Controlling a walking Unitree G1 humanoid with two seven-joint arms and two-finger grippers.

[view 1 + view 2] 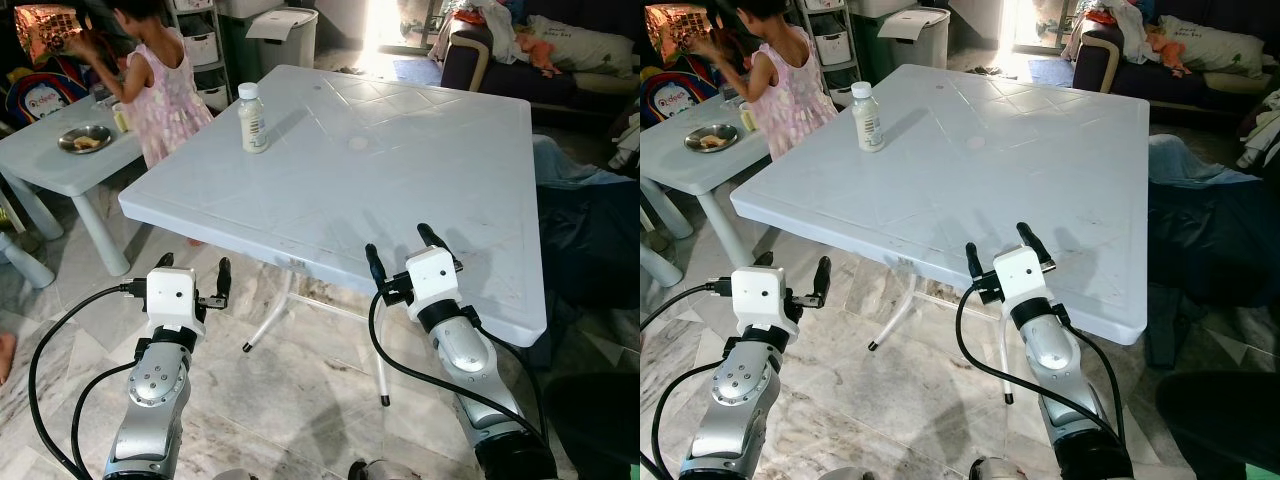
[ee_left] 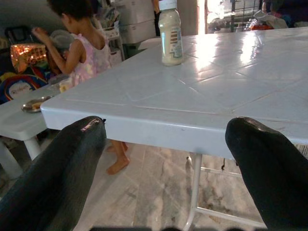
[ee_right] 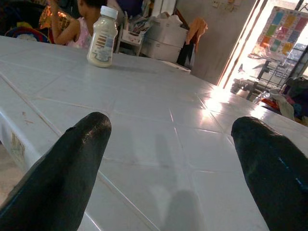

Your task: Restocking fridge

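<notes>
White plastic table (image 1: 400,200) was seen ahead, square, on thin metal legs over a marbled tile floor (image 1: 300,380). One bottle (image 1: 253,119) of pale milky drink, white cap, was stood upright near the table's far left corner, well apart from both grippers. Left gripper (image 1: 193,274) was held about level with and in front of the table's near left edge, fingers spread apart, nothing held; in the left wrist view the table edge and bottle (image 2: 171,32) were framed between its fingers (image 2: 53,178). Right gripper (image 1: 402,252) was raised just over the near edge of the tabletop, fingers parted, nothing gripped; bottle (image 3: 102,37) was seen far across the tabletop in the right wrist view. A person in a pink dress (image 1: 160,85) was stood at a smaller table (image 1: 50,160) to the left, where a metal plate (image 1: 84,139) with food was resting. A dark sofa (image 1: 540,70) with cushions was seen at far right.
</notes>
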